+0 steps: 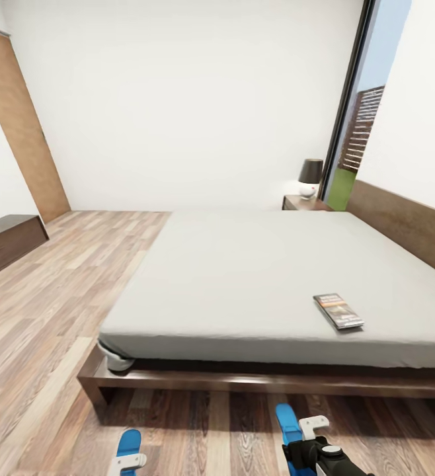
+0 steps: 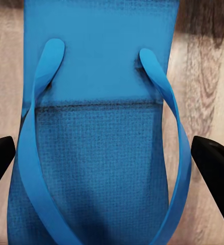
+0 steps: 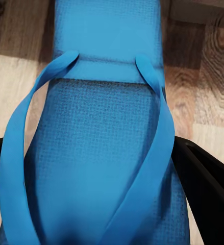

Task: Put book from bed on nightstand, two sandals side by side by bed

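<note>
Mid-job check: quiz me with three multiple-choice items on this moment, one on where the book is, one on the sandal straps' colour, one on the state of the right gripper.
1. Where does the book lie?
A. on the bed's mattress
B. on the floor
C. on the nightstand

2. What colour are the straps on the sandal under the left gripper?
A. white
B. blue
C. black

3. How does the right gripper stand?
A. shut empty above the floor
B. fingers either side of a sandal
C. holding the book

Answers: 1 A, it rests on the grey mattress of the bed. 2 B, both straps are blue like the sole. 3 B, dark fingers flank the sandal; contact is unclear.
</note>
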